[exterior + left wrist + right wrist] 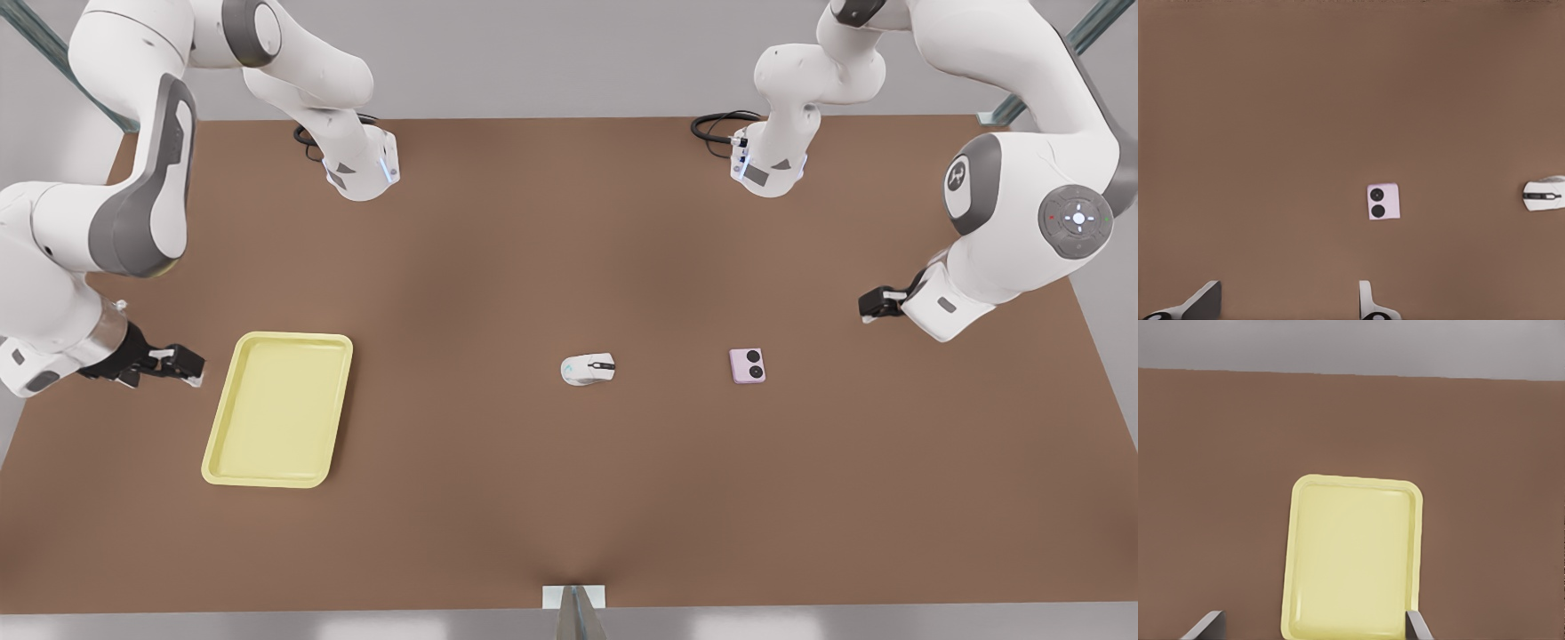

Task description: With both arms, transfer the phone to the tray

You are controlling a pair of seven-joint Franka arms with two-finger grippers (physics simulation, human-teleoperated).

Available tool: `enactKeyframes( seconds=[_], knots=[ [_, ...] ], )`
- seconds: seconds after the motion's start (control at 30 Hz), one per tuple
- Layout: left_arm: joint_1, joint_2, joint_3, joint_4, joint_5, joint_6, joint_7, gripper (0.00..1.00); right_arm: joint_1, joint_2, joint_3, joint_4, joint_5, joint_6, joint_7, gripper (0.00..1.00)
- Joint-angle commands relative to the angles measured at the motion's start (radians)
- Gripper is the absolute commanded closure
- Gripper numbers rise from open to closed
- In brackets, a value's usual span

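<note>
— Where is the phone point(748, 365) now?

— It lies flat on the brown worktop point(533, 489), toward the front view's right, with the white mouse point(588, 369) near it. The yellow tray point(218, 444) is well apart, at the front view's left.

— And the two hands?

— The left hand point(876, 305) hovers near the phone, not touching it; its fingers point(1368, 303) are spread and hold nothing. The right hand point(182, 364) waits just beside the tray, released too, its fingers point(1415, 628) wide apart.
</note>
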Motion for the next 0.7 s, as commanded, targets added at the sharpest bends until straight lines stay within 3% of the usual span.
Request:
enactKeyframes(
  seconds=[0.0,0.13,0.33,0.67],
  knots=[
    [0.000,0.003,0.000,0.000,0.002,0.028,0.011,0.00,0.005,-0.001,0.000,-0.002,-0.002,0.014,-0.033,0.00],
    [-0.095,0.115,-0.005,-0.018,-0.052,0.135,-0.100,0.00,0.007,0.002,0.002,-0.002,0.000,0.016,-0.033,0.00],
    [-0.150,0.126,-0.005,-0.446,-0.211,0.718,-0.161,0.00,0.005,0.005,0.002,0.000,0.003,0.017,-0.033,0.00],
    [-0.170,0.264,0.000,-0.575,-0.270,0.942,-0.169,0.00,0.007,0.006,0.003,0.000,0.000,0.019,-0.033,0.00]
  ],
)
